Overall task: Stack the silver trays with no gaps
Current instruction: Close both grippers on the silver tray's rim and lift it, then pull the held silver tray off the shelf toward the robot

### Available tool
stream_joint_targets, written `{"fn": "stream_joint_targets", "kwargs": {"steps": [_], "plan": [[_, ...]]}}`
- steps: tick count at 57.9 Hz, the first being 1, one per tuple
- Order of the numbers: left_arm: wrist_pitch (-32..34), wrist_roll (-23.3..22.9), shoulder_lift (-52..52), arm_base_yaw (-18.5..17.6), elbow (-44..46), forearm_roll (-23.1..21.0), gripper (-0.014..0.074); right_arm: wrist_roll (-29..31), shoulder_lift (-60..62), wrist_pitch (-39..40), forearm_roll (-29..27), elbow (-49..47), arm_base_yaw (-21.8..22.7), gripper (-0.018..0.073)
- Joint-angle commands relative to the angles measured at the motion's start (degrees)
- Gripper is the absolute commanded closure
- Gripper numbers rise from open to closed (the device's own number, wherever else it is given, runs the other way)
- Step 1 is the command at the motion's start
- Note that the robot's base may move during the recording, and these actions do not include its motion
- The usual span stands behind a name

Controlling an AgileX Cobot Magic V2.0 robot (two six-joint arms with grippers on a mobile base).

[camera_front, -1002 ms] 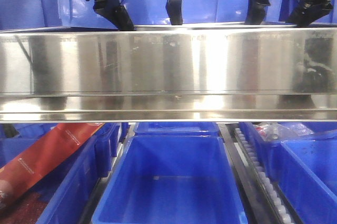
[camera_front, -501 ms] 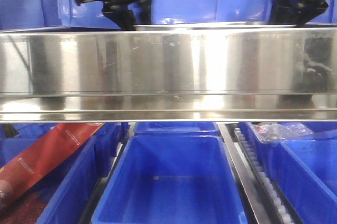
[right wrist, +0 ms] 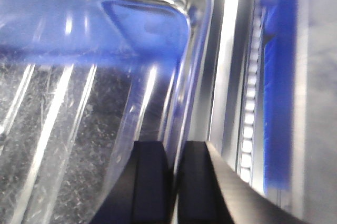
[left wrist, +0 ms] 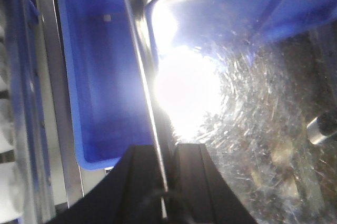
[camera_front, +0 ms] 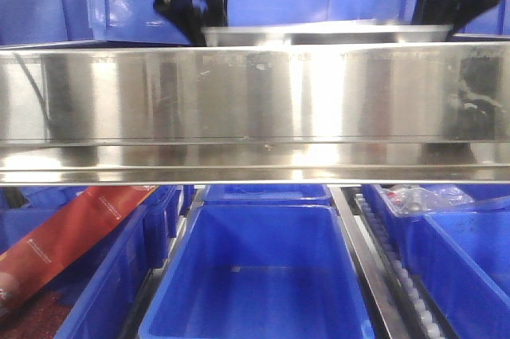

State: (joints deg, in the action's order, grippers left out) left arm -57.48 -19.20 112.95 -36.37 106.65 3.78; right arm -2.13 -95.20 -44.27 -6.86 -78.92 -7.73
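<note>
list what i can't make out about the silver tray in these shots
Front view: the steel rail hides the silver tray below its rim, so any tray beneath is unseen.
Left wrist view: glare whites out the tray floor beside the left gripper.
Right wrist view: frame edges cut off most of the tray; the right gripper is blurred.

Tray (camera_front: 327, 33) sits behind and above the rail (camera_front: 255, 108). Left gripper (left wrist: 164, 156) pinches the tray's left rim and right gripper (right wrist: 176, 153) its right rim. Middle bin (camera_front: 263, 275) lies below the rail, with more bins on both sides.
</note>
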Motion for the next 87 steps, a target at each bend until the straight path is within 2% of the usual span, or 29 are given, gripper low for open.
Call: {"fn": "stream_joint_targets", "kwargs": {"steps": [1,14,30,41,57,67,77,87], "plan": [[-0.5,0.6,-2.0,-0.9,3.3,-3.0,0.0614,1.6,2.8,0.6,-2.0,-0.5,-0.7,0.064],[-7.7,0.6,-3.2,-1.0,8.8,-3.1,0.0614,1.6,6.6,-3.7,-2.0,-0.5,-0.7,0.064],[-10.4,0.6,-5.9,-1.5,11.4,-3.0,0.0614,1.6,10.1,-6.2,-2.0,-0.5,-0.7,0.064],[-7.5,0.6,-7.8,-1.5,12.1,-1.8,0.0614,1.6,13.2,-3.2,-2.0,-0.7,-0.7,0.064],[-2.5,0.6,-9.6,-1.5,12.4,-0.1,0.0614,1.6,15.0,1.0,-2.0,-6.8,-0.7,0.064],[3.0,0.6,-9.8,-1.5,12.4,0.0,0.0614,1.6,15.0,8.6,-2.0,-8.4,-0.7,0.064],[9.7,0.6,-9.8,-1.5,12.4,2.5,0.0614,1.6,15.0,14.5,-2.0,-8.4,-0.7,0.064],[14.5,0.6,-9.8,-1.5,12.4,6.2,0.0614,1.6,15.0,15.2,-2.0,-8.4,-0.7,0.064]]}}
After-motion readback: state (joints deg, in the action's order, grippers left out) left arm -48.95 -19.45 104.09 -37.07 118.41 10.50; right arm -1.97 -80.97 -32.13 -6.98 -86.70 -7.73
